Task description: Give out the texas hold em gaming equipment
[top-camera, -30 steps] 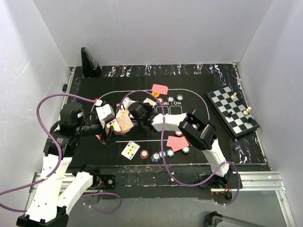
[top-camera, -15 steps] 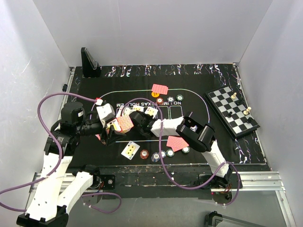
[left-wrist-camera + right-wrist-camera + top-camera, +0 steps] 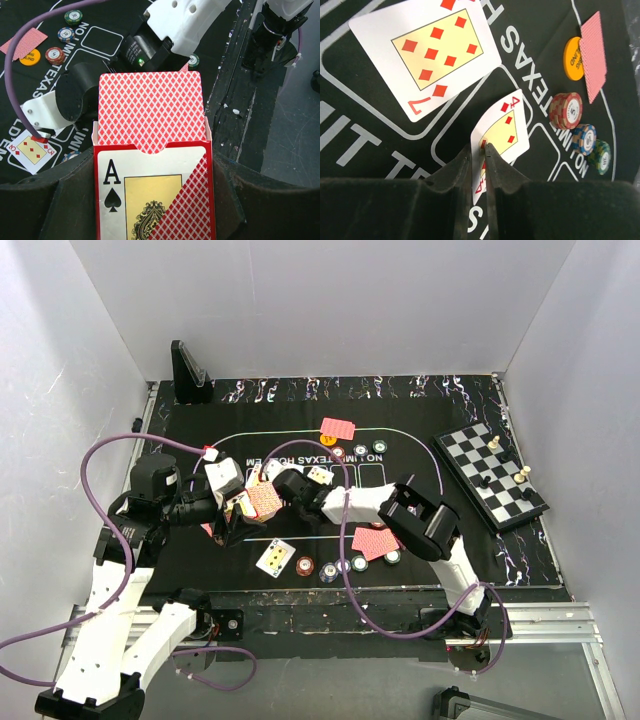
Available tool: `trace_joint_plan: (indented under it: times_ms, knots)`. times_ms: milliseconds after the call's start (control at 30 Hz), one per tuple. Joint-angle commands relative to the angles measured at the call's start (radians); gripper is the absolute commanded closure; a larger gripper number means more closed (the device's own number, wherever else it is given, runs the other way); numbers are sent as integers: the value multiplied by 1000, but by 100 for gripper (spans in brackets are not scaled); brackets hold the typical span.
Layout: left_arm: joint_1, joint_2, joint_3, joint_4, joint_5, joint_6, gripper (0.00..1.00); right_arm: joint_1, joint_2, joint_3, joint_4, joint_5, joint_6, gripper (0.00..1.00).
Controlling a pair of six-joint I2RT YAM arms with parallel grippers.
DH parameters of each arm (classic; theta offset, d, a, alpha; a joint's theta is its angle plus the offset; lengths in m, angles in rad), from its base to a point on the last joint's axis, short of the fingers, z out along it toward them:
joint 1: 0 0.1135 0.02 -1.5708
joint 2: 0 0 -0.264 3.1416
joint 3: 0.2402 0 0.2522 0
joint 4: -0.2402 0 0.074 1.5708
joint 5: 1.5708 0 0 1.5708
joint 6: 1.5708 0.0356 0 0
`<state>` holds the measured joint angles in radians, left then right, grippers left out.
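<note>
From above, your right arm has drawn its elbow slightly rightward since half a second ago. Your left end effector keeps the deck raised over the mat.

Left wrist: its fingers clamp the deck's box, with the right arm crowding close behind.

Right wrist: your right end effector pinches the four of diamonds. The seven lies beside it and chips stand beyond.

Table, black mat, chessboard at right
</note>
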<state>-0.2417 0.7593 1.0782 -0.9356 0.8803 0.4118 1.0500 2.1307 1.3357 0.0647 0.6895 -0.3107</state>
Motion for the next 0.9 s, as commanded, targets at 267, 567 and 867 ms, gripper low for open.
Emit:
trace_joint_plan:
  times_ms: [267,567,867]
  knots:
    - [1,-12,45,1,20,15,100,-33,-87,17,-203,-347,176,54]
    - [1,-28,34,3,16,18,100,-80,-135,46,-270,-468,237,49]
    - [-1,-25,19,24,20,7,100,-228,-348,177,-422,-665,482,43]
